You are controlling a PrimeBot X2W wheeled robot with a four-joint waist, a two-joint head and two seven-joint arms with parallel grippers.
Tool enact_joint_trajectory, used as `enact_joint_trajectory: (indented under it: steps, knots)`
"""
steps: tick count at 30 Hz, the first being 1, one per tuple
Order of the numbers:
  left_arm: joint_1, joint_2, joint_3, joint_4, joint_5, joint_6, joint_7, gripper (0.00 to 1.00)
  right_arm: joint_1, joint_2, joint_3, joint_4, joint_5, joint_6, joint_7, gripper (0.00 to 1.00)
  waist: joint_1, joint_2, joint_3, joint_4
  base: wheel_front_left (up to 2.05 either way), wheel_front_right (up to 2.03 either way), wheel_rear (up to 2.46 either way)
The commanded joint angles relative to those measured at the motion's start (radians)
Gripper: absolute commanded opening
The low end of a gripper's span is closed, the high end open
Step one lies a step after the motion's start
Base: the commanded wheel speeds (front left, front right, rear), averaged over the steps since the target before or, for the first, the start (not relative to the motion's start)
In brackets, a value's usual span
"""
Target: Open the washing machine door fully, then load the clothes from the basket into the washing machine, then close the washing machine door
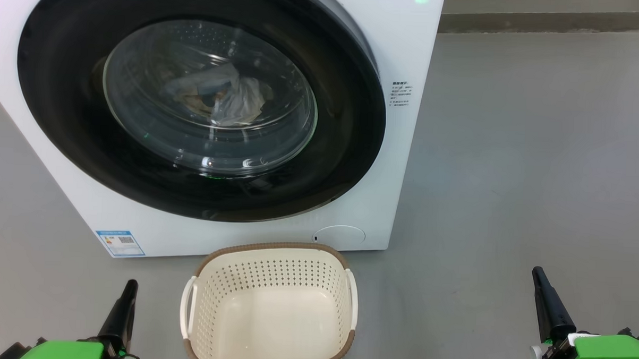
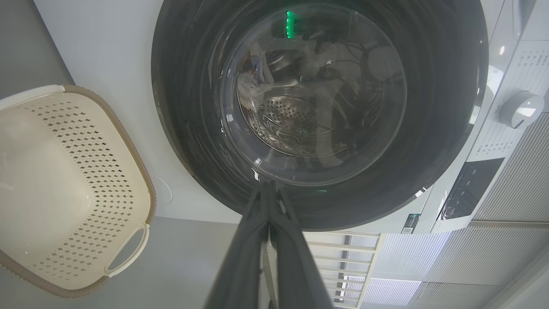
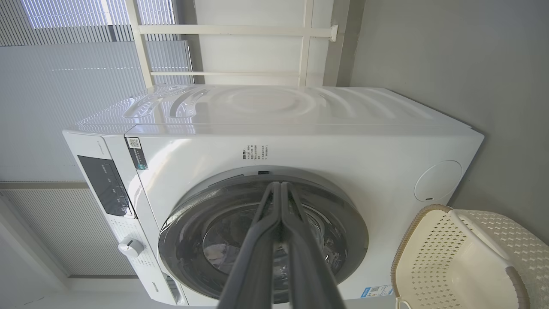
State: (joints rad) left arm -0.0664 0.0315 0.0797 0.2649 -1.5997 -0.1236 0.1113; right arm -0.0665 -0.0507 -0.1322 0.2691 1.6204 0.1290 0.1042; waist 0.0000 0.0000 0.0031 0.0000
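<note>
The white washing machine stands ahead with its round black door closed against its front. Through the door's glass I see the clothes lying inside the steel drum. The cream basket sits on the floor just in front of the machine, and nothing lies in it. My left gripper is shut at the lower left, left of the basket, holding nothing. My right gripper is shut at the lower right, well right of the basket. In the wrist views, both grippers point at the door with their tips together.
Grey floor spreads to the right of the machine up to a wall base at the top. A round service cap sits low on the machine's front. A control panel with a dial runs along the machine's top.
</note>
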Motion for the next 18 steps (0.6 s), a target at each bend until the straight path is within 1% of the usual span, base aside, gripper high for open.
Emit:
enact_joint_trajectory:
  steps: [1,18]
  knots:
    - [-0.042,0.019,0.035,-0.02,-0.008,-0.007,0.002,0.0,-0.041,-0.002,0.021,-0.025,-0.009,0.002,0.007,0.0,0.0,0.0,0.0,0.0,0.0,0.0,0.0]
    - [-0.042,0.019,0.035,-0.02,-0.009,-0.007,0.002,0.0,-0.041,-0.002,0.02,-0.024,-0.01,0.002,0.007,0.0,0.0,0.0,0.0,0.0,0.0,0.0,0.0]
